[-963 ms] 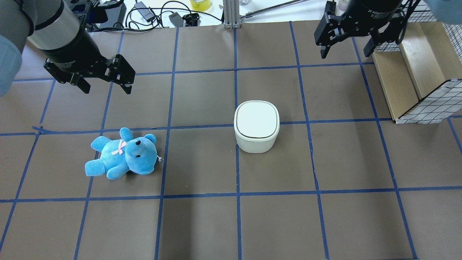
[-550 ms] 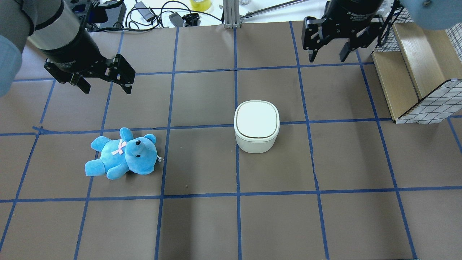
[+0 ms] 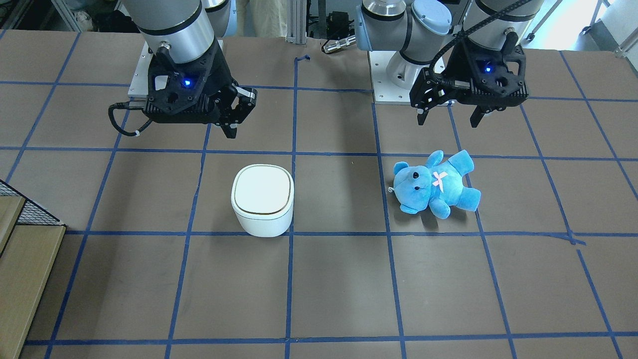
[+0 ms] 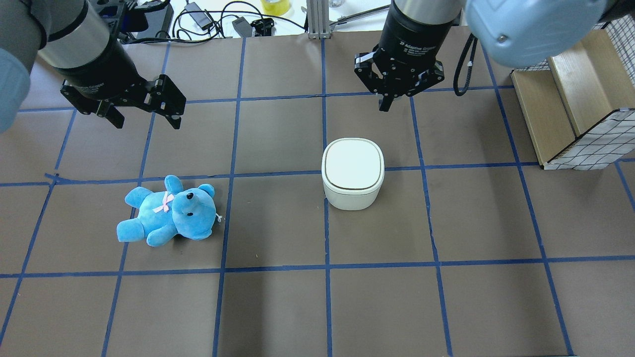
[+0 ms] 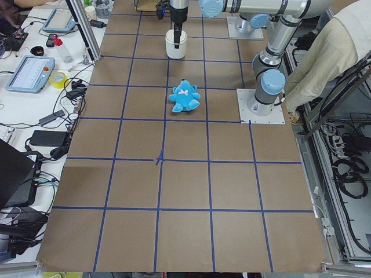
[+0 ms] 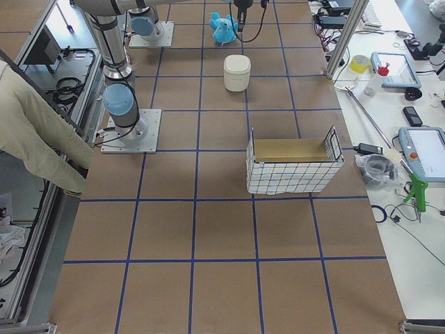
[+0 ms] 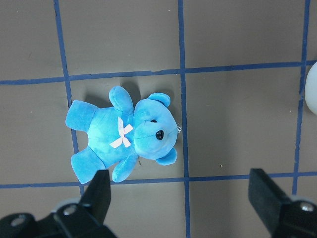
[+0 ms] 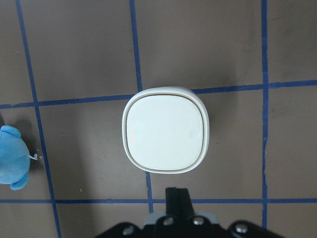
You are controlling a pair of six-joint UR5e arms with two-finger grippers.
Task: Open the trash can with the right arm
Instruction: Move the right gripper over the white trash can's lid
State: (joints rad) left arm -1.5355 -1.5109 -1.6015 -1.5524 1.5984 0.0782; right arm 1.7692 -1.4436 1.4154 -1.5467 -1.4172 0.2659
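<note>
The white trash can [image 4: 352,166] stands mid-table with its flat lid down; it also shows in the front view [image 3: 262,194] and in the right wrist view [image 8: 166,131]. My right gripper [image 4: 385,105] hangs above the table just beyond the can's far right corner, apart from it. Its fingers are shut together and hold nothing, as the front view [image 3: 231,131] and the right wrist view [image 8: 177,197] show. My left gripper [image 4: 146,120] is open and empty, up above the table beyond a blue teddy [image 4: 168,210].
The teddy [image 7: 124,136] lies on its back left of the can. A wire basket with a wooden box [image 4: 570,99] stands at the table's right edge. Cables and small items [image 4: 208,20] lie past the far edge.
My right gripper has swung left from beside the wire basket to near the can, turned, and its fingers have gone from open to shut. The left arm, can and teddy have not moved.
</note>
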